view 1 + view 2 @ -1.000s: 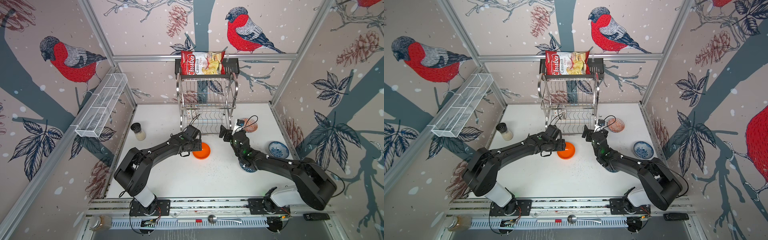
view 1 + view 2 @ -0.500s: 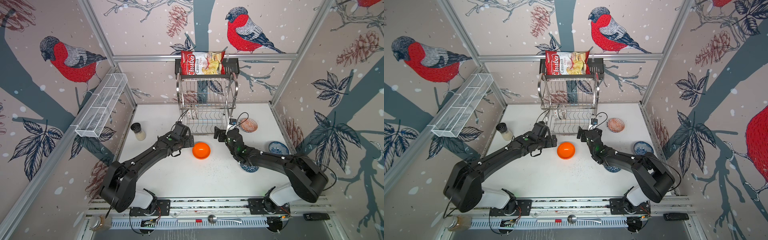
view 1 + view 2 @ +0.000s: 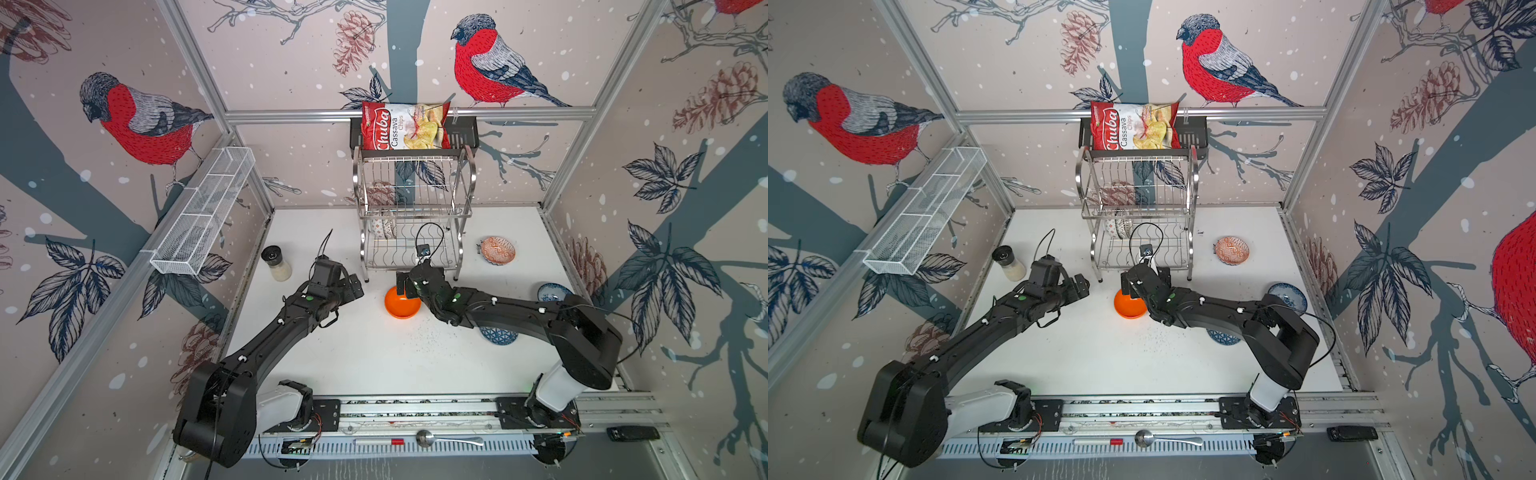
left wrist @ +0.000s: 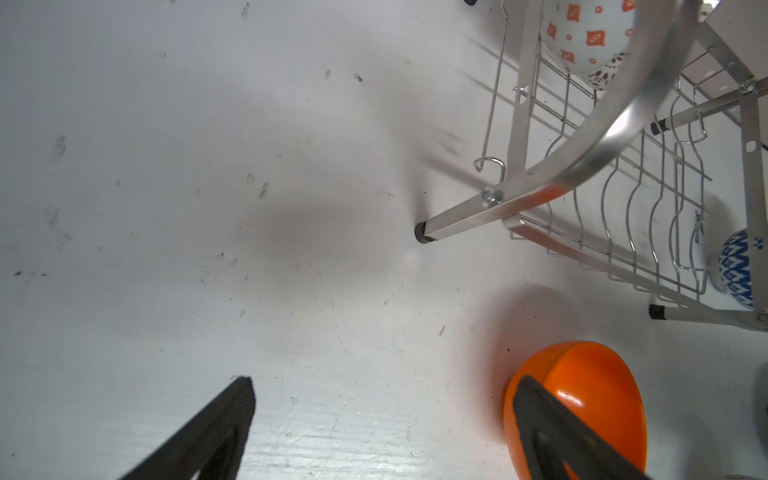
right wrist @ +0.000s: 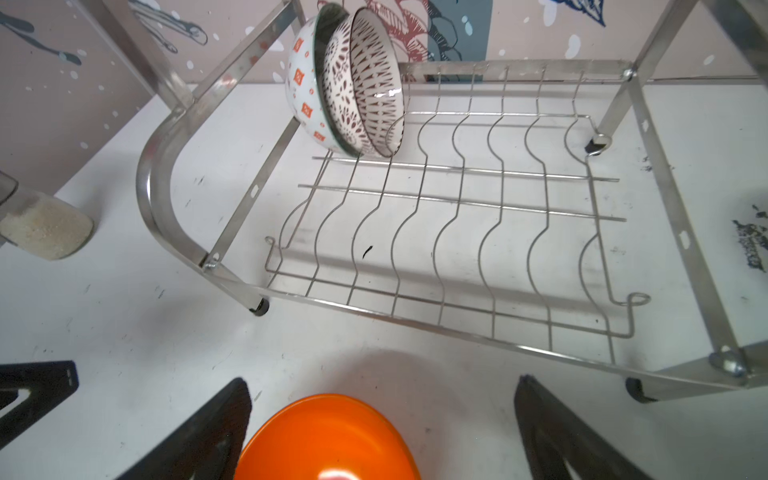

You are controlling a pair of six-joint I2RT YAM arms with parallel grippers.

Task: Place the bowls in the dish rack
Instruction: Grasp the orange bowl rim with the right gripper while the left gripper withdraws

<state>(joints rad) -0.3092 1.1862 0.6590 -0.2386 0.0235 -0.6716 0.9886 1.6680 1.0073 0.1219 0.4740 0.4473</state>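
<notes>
Right fingers wide open, empty, with the orange bowl just below, between them.
I see the dish rack straight beyond; the left fingers, equally wide and empty, sit off beside the bowl.

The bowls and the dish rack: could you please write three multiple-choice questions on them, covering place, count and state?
1. Where is the orange bowl?
A. On the table before the rack.
B. On the rack's top shelf.
C. In the wall basket.

2. How many bowls stand in the rack?
A. None.
B. Four.
C. Two.

3. How is the right gripper?
A. Shut on the orange bowl.
B. Open.
C. Shut on a spoon.

1 A: it sits on the table by the rack's feet.
2 C: two patterned ones lean on the lower shelf.
3 B: its fingers stand wide apart, holding nothing.
</notes>
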